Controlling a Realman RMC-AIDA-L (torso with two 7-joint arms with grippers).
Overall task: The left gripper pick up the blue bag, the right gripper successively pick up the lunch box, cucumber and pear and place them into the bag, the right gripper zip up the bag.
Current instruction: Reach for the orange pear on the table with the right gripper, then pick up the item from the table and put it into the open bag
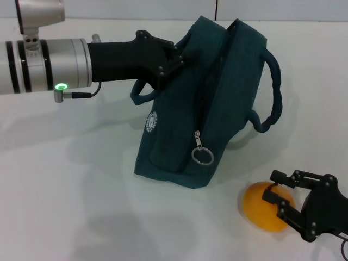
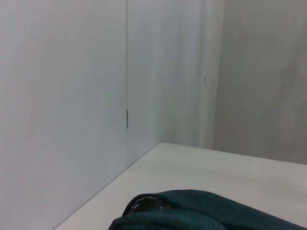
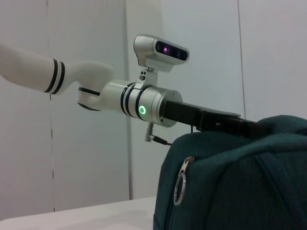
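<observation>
Boxy teal fabric bag (image 1: pixel 212 103) sits tilted on the white table (image 1: pixel 70 206), zipper with a silver ring pull (image 1: pixel 202 156) hanging on its front. Left tool (image 1: pixel 173 58), on a level arm, is clamped on the bag's top edge. Round orange pear lies near the bag's right corner; right tool (image 1: pixel 277 196) has its fingers apart around the pear's stem, low over the table.

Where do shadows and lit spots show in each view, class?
Head view: soft shadow under the bag and pear, green light glowing on the left gripper. Right wrist view: the same glow. Left wrist view: flat, even light on the walls.
</observation>
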